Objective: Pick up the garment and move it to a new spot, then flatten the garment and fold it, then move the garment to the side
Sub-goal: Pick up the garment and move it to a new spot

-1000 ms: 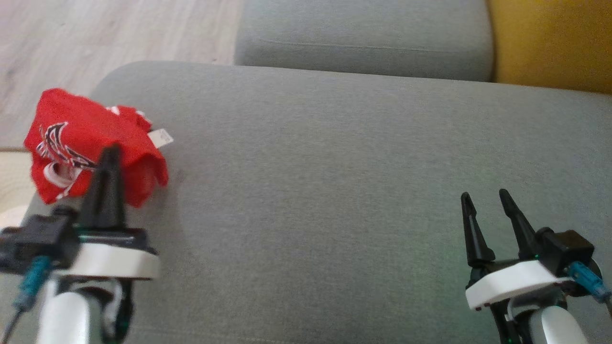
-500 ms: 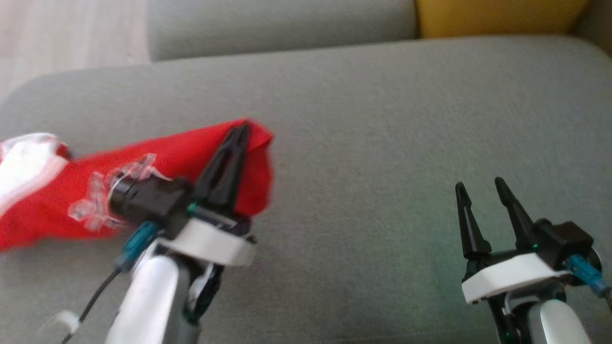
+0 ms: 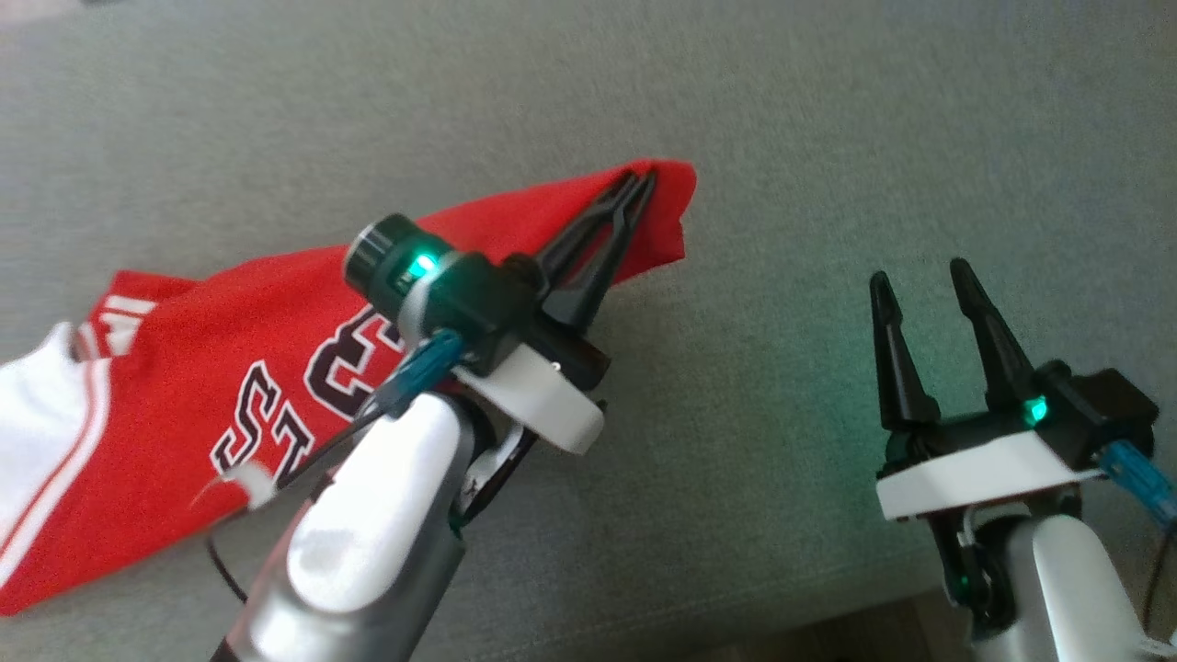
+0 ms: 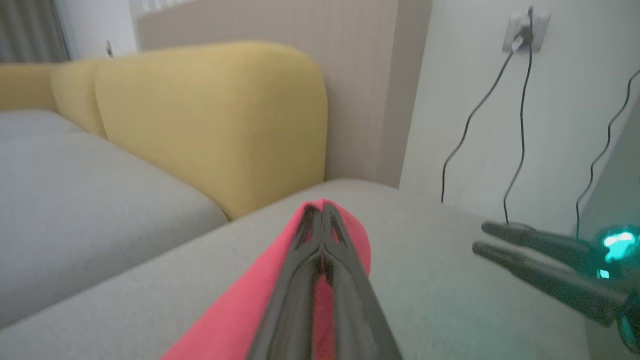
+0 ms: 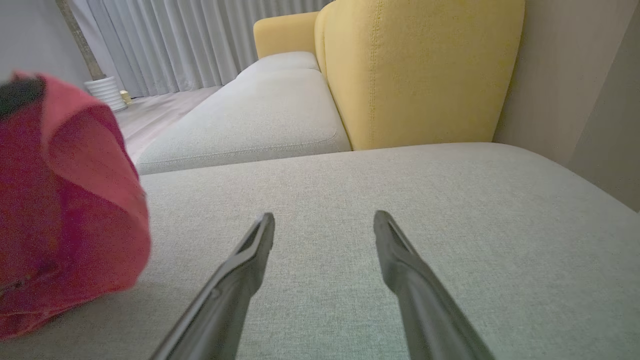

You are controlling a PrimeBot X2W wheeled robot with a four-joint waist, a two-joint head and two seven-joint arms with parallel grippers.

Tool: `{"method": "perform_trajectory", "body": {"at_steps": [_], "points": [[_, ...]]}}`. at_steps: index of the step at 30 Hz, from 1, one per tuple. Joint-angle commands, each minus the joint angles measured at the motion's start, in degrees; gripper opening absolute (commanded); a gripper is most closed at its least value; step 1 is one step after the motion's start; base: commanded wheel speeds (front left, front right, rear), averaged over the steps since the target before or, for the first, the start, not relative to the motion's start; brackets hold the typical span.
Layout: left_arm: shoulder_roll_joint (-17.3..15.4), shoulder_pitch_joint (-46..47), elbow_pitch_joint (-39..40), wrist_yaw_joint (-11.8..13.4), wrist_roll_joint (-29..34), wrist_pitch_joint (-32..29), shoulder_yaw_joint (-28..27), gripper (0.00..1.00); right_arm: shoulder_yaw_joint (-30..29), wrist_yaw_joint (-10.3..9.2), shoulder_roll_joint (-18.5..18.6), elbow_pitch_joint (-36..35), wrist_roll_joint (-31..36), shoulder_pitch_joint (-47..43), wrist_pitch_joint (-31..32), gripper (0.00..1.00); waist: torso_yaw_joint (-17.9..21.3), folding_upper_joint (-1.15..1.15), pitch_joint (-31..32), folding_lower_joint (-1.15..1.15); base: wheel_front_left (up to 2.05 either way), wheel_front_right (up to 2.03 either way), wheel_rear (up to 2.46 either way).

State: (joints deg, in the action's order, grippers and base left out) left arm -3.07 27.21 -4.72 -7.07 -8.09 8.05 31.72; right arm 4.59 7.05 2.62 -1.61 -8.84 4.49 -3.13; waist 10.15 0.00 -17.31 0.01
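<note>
Pinching the garment [image 3: 184, 386] at its edge, the left fingers [image 3: 614, 234] are clamped; the right fingers [image 3: 986, 336] gape wide.

In the head view, the garment [image 3: 184, 395] lies on the seat cushion [image 3: 828, 138], running from 8 o'clock up toward the centre. Its far corner sits between the pressed-together fingers of the left hand [image 3: 644, 179], just at 12 o'clock of centre. The right hand [image 3: 919, 274] hovers over bare cushion at 4 o'clock, fingers spread, well apart from the garment. In the right wrist view, a back cushion [image 5: 420, 75] stands behind the seat cushion at 1 o'clock. A second seat cushion [image 5: 260, 110] lies beyond at 11 o'clock, with curtains [image 5: 175, 40] behind it. In the left wrist view, cables [image 4: 520, 100] hang down the wall [image 4: 565, 75] at 2 o'clock.
</note>
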Motion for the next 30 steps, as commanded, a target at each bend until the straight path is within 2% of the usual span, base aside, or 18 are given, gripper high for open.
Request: {"method": "perform_trajectory", "body": {"at_steps": [1,9,10,11,12,20,30], "points": [[-0.19,2.21,0.21,-0.16,0.45,-0.49,-0.92,0.00,1.62,0.44,0.26,-1.62,-0.43,2.03,-0.81,1.00,2.11,0.00,-2.95,-0.01,0.00,0.00,0.00],[-1.77,4.17,-12.09,-0.32,-0.22,-2.13,2.77,0.00,2.13,0.44,0.26,0.61,-1.09,3.92,-2.67,1.00,1.63,0.00,-4.67,-0.01,0.00,0.00,0.00],[-1.87,4.33,-13.05,-0.33,-0.41,-1.83,2.99,0.17,2.11,0.44,0.26,0.92,-1.08,4.11,-2.76,1.00,1.29,0.00,-4.53,-0.01,0.00,0.00,0.00],[-1.91,4.38,-13.85,-0.34,-0.67,-1.48,3.18,0.96,2.09,0.44,0.26,1.20,-1.07,4.27,-2.83,1.00,0.90,0.00,-4.29,-0.01,0.00,0.00,0.00],[-1.91,4.37,-14.43,-0.35,-0.96,-0.98,3.33,1.00,2.00,0.44,0.26,1.47,-0.97,4.37,-2.85,1.00,0.43,0.00,-3.95,-0.01,0.00,0.00,0.00],[-1.83,1.76,-14.22,1.03,-3.76,4.73,1.39,1.00,0.92,0.44,0.26,2.65,0.55,4.23,-1.90,1.00,-4.67,0.00,0.48,-0.01,0.00,0.00,0.00],[-4.93,-4.54,-9.49,8.90,-6.40,6.86,-8.59,1.00,0.05,0.44,0.26,1.83,2.52,2.76,0.70,1.00,-11.47,0.00,5.36,-0.01,0.00,0.00,0.00]]}}
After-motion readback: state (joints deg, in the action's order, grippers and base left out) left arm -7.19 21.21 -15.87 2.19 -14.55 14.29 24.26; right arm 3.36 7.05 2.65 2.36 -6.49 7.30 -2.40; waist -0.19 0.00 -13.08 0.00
